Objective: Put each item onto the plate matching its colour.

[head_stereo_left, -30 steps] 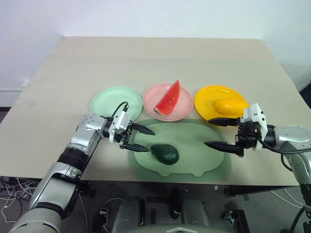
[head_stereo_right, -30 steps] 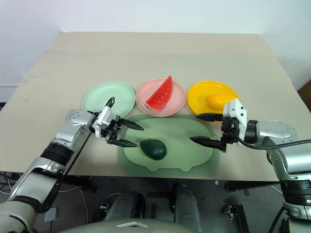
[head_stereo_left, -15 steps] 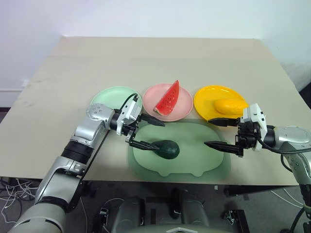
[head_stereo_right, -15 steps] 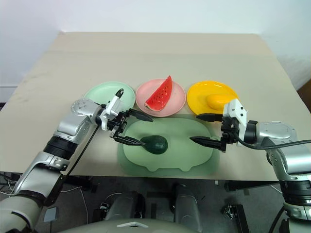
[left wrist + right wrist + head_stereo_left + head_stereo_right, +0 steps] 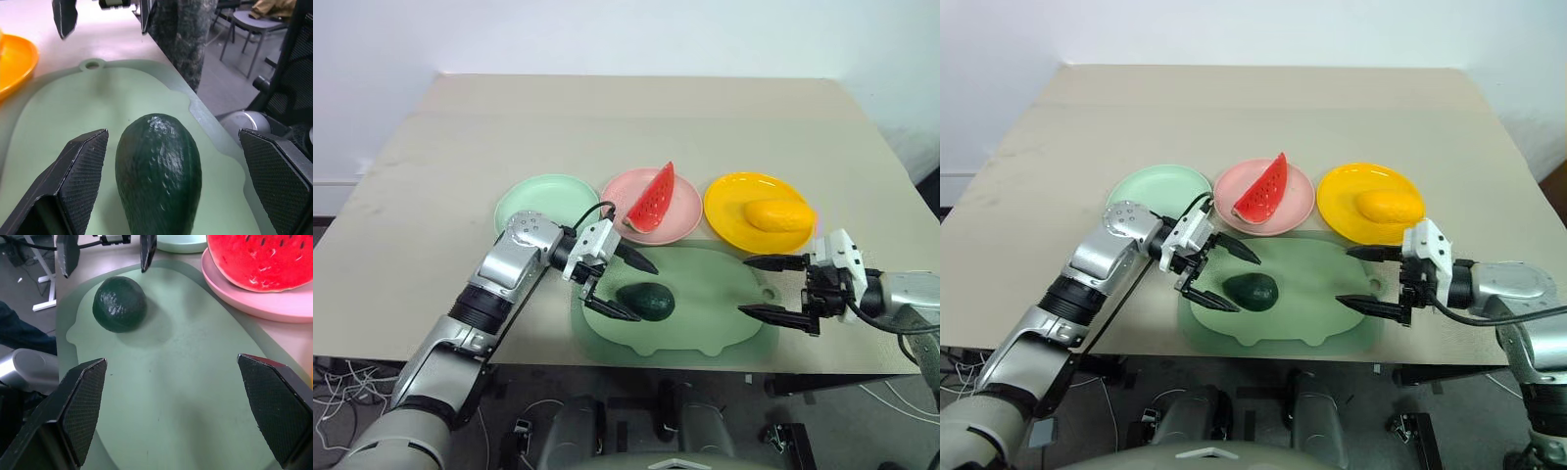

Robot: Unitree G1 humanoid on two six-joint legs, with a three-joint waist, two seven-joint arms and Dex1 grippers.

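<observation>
A dark green avocado [image 5: 646, 301] lies on the large green mat [image 5: 705, 318]. My left gripper [image 5: 647, 294] is open, one finger on each side of the avocado and clear of it; the left wrist view shows the avocado [image 5: 159, 181] between the two fingers [image 5: 80, 171]. My right gripper [image 5: 742, 286] stands open over the mat's right end with nothing between its fingers. The red watermelon wedge [image 5: 651, 199] rests on the pink plate [image 5: 617, 196]. The mango [image 5: 778, 213] lies on the yellow plate [image 5: 729, 201]. The mint green plate [image 5: 543, 196] holds nothing.
The three plates stand in a row just behind the mat, close to each other. The mat reaches almost to the table's near edge [image 5: 607, 364]. Bare tabletop [image 5: 636, 117] stretches behind the plates.
My left gripper has moved right and now straddles the avocado, which has turned slightly. My right gripper has drawn back to the right, toward the near edge.
</observation>
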